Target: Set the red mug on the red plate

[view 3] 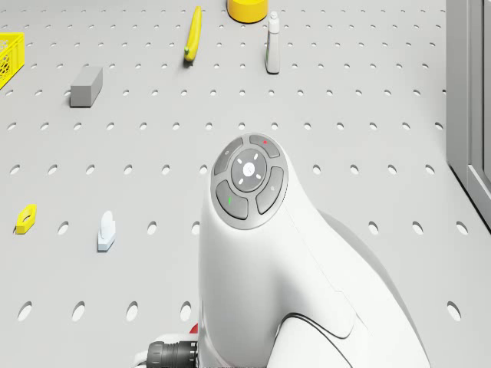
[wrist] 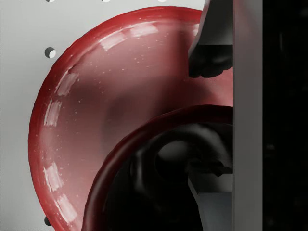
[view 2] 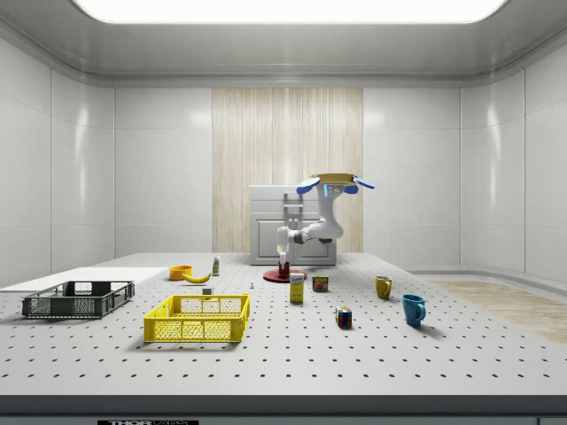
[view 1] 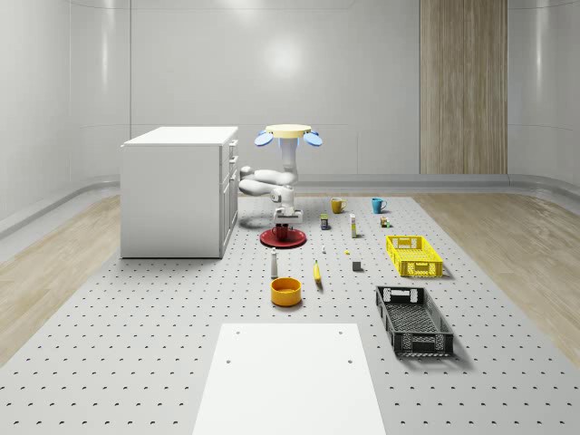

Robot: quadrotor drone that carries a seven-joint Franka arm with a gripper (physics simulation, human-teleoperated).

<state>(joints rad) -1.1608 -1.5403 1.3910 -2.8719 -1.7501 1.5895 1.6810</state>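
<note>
- The drone point(view 1: 288, 134) hovers in the upper middle of the whole-scene view, just right of the white cabinet point(view 1: 178, 190) and above the red plate point(view 1: 282, 238).
- Its white arm point(view 1: 272, 184) bends down from the body, and the gripper point(view 1: 286, 220) hangs directly over the plate.
- In the side view the drone point(view 2: 334, 182) sits at centre frame in front of the cabinet point(view 2: 292, 225), with the gripper point(view 2: 283, 257) lowered to the plate point(view 2: 285, 276).
- The red mug point(wrist: 159, 173) fills the lower middle of the wrist view, its dark opening facing the camera, and the red plate point(wrist: 91, 110) spreads beneath and around it.
- One of the fingers point(wrist: 214, 43) stands outside the mug's rim and the other reaches inside the opening, so the fingers are open on either side of the mug's wall.
- Whether the mug touches the plate or hangs just above it cannot be told.
- The perforated grey surface point(view 1: 136, 317) also carries a yellow bowl point(view 1: 285, 291), a banana point(view 1: 317, 271) and a white bottle point(view 1: 274, 264) in the middle of the whole-scene view.
- A yellow crate point(view 1: 413, 255) and a black crate point(view 1: 413, 320) lie toward the right of that view.
</note>
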